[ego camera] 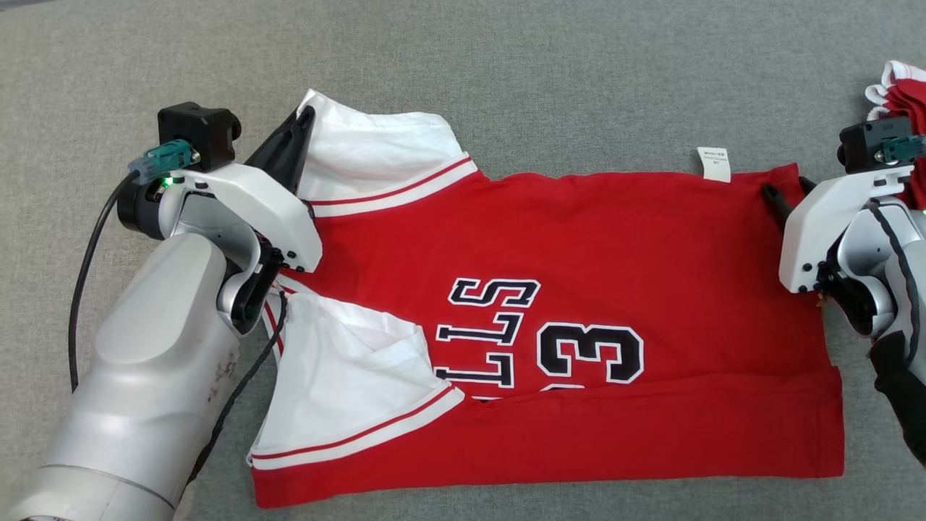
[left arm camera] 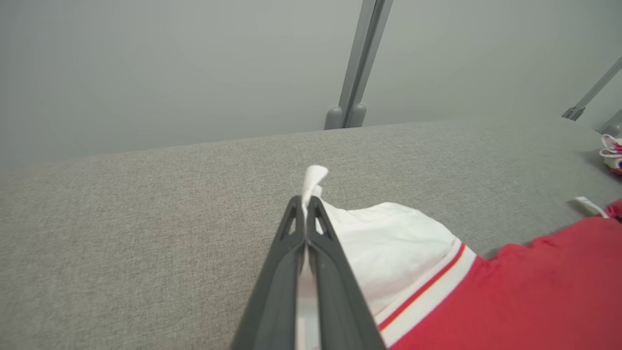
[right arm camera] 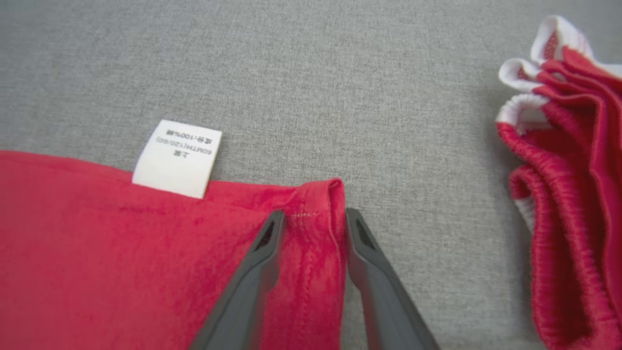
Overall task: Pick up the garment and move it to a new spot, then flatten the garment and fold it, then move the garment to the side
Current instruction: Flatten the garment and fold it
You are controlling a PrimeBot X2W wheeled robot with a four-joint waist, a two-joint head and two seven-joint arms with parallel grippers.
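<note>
Left jaws pinch sleeve (left arm camera: 388, 243); right jaws straddle jersey (right arm camera: 97, 253) corner, lettering (ego camera: 494, 292) half-hidden.

Matt red knit cloth of the short-sleeved sports jersey (ego camera: 579, 239), soft and faintly fuzzy, with thinner white cloth sleeves (ego camera: 376, 145) and smooth printed lettering (ego camera: 589, 351). Coarse, matt grey woven fabric across the tabletop (ego camera: 506, 79). Smooth white printed fabric care label (right arm camera: 177, 158). Ribbed, elasticated red-and-white cloth in the bunched shorts (right arm camera: 573, 194). Matt dark grey plastic fingers (right arm camera: 243, 301) on the right gripper (right arm camera: 313, 214); glossy white plastic wrist shell (ego camera: 253, 206) and satin silver forearm (ego camera: 152, 376) on the left arm. Smooth grey metal post (left arm camera: 359, 63).
</note>
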